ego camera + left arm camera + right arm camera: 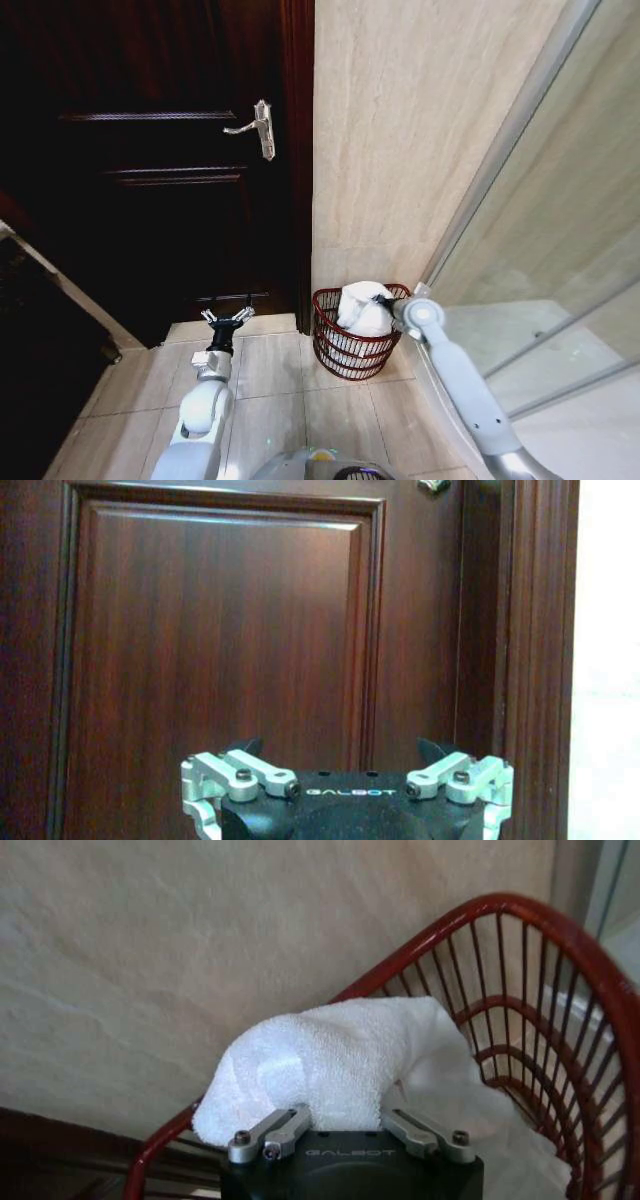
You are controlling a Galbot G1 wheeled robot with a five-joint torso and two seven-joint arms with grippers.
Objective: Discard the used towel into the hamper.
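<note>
The hamper, a small round red-brown wire basket, stands on the floor against the beige wall. A white towel bulges up out of it. My right gripper hangs just over the hamper's rim, shut on the towel, whose folds cover its fingertips. In the right wrist view the towel lies inside the wire wall, with more white cloth below it. My left gripper is held out low in front of the dark door, open and holding nothing; its black fingertips are spread wide.
A dark wooden door with a silver handle fills the left. A beige tiled wall stands behind the hamper, and a glass shower partition slants along the right. Tiled floor lies between door and hamper.
</note>
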